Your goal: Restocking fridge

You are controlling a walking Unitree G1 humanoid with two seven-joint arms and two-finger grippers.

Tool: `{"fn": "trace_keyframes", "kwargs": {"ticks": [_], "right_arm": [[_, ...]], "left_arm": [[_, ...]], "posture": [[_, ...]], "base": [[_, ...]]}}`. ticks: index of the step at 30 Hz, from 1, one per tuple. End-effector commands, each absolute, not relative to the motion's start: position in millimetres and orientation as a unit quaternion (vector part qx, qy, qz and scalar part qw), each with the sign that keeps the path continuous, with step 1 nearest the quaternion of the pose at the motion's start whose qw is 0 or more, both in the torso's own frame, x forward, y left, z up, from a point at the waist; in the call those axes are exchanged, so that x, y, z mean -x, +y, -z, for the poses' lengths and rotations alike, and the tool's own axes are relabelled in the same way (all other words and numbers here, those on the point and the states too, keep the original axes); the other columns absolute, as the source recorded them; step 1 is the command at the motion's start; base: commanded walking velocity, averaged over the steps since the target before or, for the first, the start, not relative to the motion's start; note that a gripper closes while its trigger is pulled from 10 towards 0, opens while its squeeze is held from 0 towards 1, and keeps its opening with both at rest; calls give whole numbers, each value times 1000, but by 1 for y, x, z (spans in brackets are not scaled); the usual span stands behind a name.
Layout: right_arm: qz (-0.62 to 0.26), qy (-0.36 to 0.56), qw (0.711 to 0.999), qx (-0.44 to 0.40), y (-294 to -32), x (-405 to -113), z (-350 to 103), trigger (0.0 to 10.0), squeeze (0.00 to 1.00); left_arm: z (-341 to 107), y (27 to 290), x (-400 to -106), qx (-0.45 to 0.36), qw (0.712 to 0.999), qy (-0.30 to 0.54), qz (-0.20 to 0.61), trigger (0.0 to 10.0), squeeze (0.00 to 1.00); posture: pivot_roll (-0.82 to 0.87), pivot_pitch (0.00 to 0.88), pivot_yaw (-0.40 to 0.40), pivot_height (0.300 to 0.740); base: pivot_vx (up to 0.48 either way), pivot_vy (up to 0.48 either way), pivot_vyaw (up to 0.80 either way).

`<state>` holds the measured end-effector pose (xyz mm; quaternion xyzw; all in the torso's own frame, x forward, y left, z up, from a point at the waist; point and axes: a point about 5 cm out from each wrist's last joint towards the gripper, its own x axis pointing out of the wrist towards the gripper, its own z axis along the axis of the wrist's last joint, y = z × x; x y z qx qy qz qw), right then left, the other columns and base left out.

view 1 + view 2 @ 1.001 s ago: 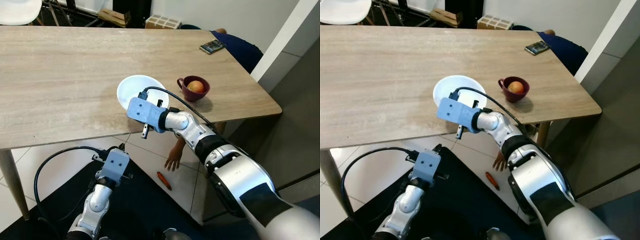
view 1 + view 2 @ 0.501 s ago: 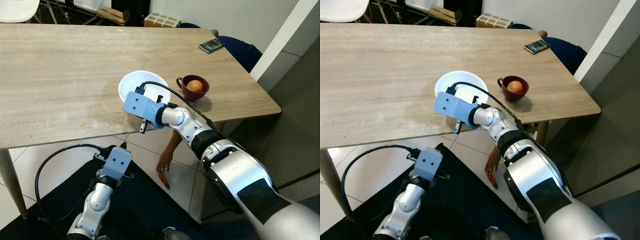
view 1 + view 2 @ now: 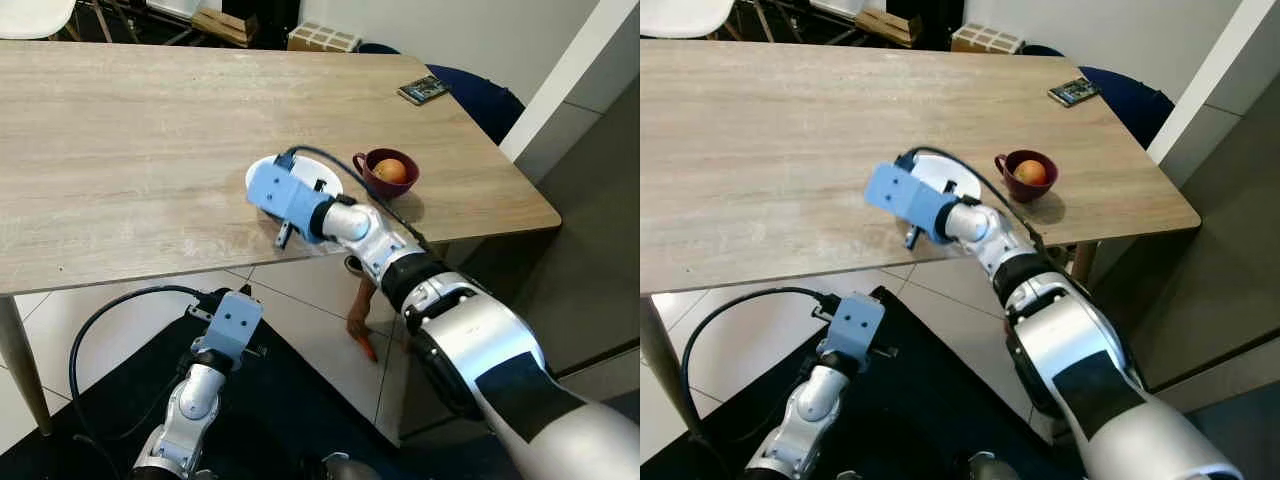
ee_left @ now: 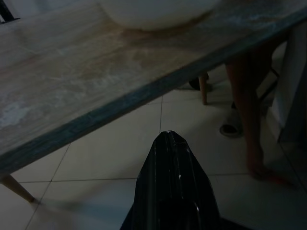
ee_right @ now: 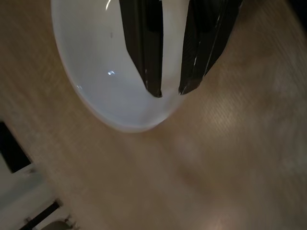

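The task looks barely begun: nothing has been lifted yet, and no fridge can be made out in these pictures.

The right gripper (image 5: pixel 170 88) hangs over the white bowl (image 5: pixel 103 81) near the table's (image 3: pixel 120 140) near edge, its two black fingers (image 5: pixel 144 52) a narrow gap apart and holding nothing. From the wrist view the tips sit above the bowl's inside, close to its rim, so the step in hand seems to be lining up a grasp on that rim. Whether the tips touch the bowl cannot be told.

Just right of the bowl stands a dark red cup (image 3: pixel 387 175) with an orange fruit (image 3: pixel 391 171) in it; both are untouched. A phone (image 3: pixel 422 91) lies at the far right of the table.

The left gripper (image 4: pixel 172 143) hangs idle below the table edge, fingers pressed together and empty.

A person's bare arm (image 3: pixel 362 305) shows under the table by its right leg, near an orange thing (image 3: pixel 366 346) on the floor tiles.

What remains, by this judgement, is nearly everything: closing on the bowl, lifting it clear, carrying it off to the fridge, and then likely the cup with the fruit.
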<state>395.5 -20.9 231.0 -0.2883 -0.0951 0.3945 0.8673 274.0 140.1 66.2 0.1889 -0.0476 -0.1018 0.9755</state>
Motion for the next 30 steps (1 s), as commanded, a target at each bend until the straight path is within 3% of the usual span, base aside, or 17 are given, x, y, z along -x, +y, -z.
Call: {"fn": "trace_keyframes", "kwargs": {"ticks": [1,8,13,18,30], "right_arm": [[-393,-108,876,259,-31,-397,-237,10000,0],[-399,-124,891,178,-60,-398,-233,10000,0],[-415,-114,895,114,-88,-383,-189,10000,0],[-292,-71,952,67,-120,-376,-147,10000,0],[-222,-47,974,3,-120,-368,-126,10000,0]], "left_arm": [[-55,140,-268,-207,970,-27,122,10000,0],[-49,150,-259,-184,976,-12,112,10000,0],[-32,155,-254,-170,979,25,111,10000,0],[-27,154,-259,-191,973,38,127,10000,0],[-59,136,-285,-127,987,-24,99,10000,0]], "posture": [[-9,136,-169,740],[-8,111,-140,740],[-17,77,-91,740],[-36,55,-72,740],[-40,48,-85,740]], "base": [[0,0,0],[0,0,0],[0,0,0],[0,0,0],[0,0,0]]}}
